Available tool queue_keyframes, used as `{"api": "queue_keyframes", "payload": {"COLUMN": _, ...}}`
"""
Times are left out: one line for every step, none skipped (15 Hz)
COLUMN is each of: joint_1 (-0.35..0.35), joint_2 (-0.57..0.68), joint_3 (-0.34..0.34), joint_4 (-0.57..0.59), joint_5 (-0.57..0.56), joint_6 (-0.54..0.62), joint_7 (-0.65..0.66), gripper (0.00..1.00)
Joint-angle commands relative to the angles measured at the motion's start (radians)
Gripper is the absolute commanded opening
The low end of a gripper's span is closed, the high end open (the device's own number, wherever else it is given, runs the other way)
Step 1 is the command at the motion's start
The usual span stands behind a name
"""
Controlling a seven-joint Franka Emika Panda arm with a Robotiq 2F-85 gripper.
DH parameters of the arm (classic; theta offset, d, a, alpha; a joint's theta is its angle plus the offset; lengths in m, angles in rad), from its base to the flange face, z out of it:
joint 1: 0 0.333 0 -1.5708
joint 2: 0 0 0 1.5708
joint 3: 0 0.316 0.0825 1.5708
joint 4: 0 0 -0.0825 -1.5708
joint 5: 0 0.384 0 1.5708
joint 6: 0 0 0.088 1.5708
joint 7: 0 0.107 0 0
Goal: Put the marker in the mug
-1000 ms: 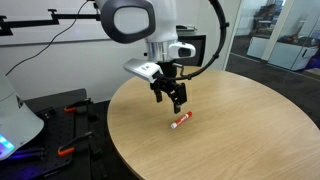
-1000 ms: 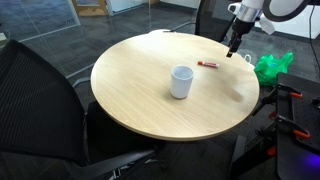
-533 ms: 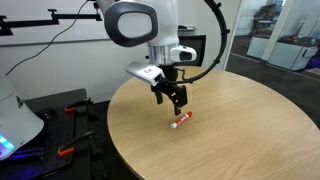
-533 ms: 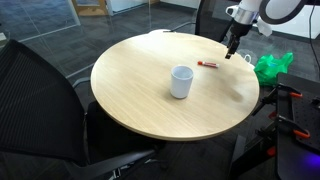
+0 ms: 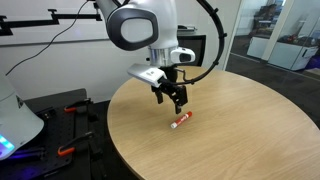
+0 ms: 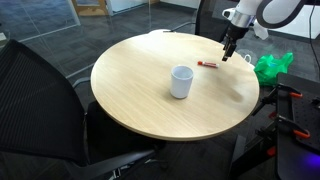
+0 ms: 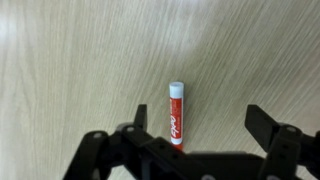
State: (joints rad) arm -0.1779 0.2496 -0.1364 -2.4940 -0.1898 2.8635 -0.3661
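1. Tool [image 5: 172, 102] open, jaws spread wide, holds nothing and hangs above the round wooden worktop [image 6: 135, 105].
2. Red marker [image 7: 175, 115] lies flat on the worktop beneath the tool.
3. White mug [image 6: 181, 81] stands upright, well apart from the marker.

In an exterior view the end effector [image 6: 229, 55] hangs above the counter [image 6: 140, 100] just beside the marker [image 6: 209, 64], apart from the mug [image 6: 181, 81].

- the round table [image 5: 240, 130] i work over has a pale wood-grain top, seen in both exterior views
- the red marker [image 5: 181, 120] lies flat on the bare wood near one edge; my wrist view shows its white end
- the white mug [image 6: 181, 81] stands upright near the middle, well apart from the marker
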Motion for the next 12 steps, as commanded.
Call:
{"api": "queue_keyframes", "payload": {"joint_1": -0.034, "joint_2": 0.065, "joint_3": 0.036, "joint_4": 0.032, "joint_5": 0.011, "joint_6": 0.076, "joint_7": -0.058, "gripper": 1.0}}
{"api": "queue_keyframes", "payload": {"joint_1": -0.054, "joint_2": 0.084, "joint_3": 0.058, "joint_4": 0.041, "joint_5": 0.027, "joint_6": 0.09, "joint_7": -0.081, "gripper": 1.0}}
{"api": "queue_keyframes", "payload": {"joint_1": -0.074, "joint_2": 0.102, "joint_3": 0.08, "joint_4": 0.052, "joint_5": 0.04, "joint_6": 0.094, "joint_7": -0.099, "gripper": 1.0}}
{"api": "queue_keyframes", "payload": {"joint_1": -0.106, "joint_2": 0.12, "joint_3": 0.114, "joint_4": 0.064, "joint_5": 0.061, "joint_6": 0.096, "joint_7": -0.129, "gripper": 1.0}}
{"api": "queue_keyframes", "payload": {"joint_1": -0.133, "joint_2": 0.139, "joint_3": 0.141, "joint_4": 0.078, "joint_5": 0.077, "joint_6": 0.097, "joint_7": -0.152, "gripper": 1.0}}
{"api": "queue_keyframes", "payload": {"joint_1": -0.164, "joint_2": 0.158, "joint_3": 0.171, "joint_4": 0.098, "joint_5": 0.093, "joint_6": 0.088, "joint_7": -0.179, "gripper": 1.0}}
{"api": "queue_keyframes", "payload": {"joint_1": -0.182, "joint_2": 0.173, "joint_3": 0.187, "joint_4": 0.114, "joint_5": 0.098, "joint_6": 0.079, "joint_7": -0.193, "gripper": 1.0}}
{"api": "queue_keyframes", "payload": {"joint_1": -0.199, "joint_2": 0.191, "joint_3": 0.199, "joint_4": 0.135, "joint_5": 0.098, "joint_6": 0.069, "joint_7": -0.205, "gripper": 1.0}}
{"api": "queue_keyframes", "payload": {"joint_1": -0.212, "joint_2": 0.204, "joint_3": 0.207, "joint_4": 0.15, "joint_5": 0.093, "joint_6": 0.068, "joint_7": -0.212, "gripper": 1.0}}
{"api": "queue_keyframes", "payload": {"joint_1": -0.222, "joint_2": 0.22, "joint_3": 0.212, "joint_4": 0.169, "joint_5": 0.089, "joint_6": 0.064, "joint_7": -0.215, "gripper": 1.0}}
{"api": "queue_keyframes", "payload": {"joint_1": -0.228, "joint_2": 0.233, "joint_3": 0.213, "joint_4": 0.187, "joint_5": 0.085, "joint_6": 0.06, "joint_7": -0.219, "gripper": 1.0}}
{"api": "queue_keyframes", "payload": {"joint_1": -0.236, "joint_2": 0.247, "joint_3": 0.217, "joint_4": 0.204, "joint_5": 0.084, "joint_6": 0.054, "joint_7": -0.222, "gripper": 1.0}}
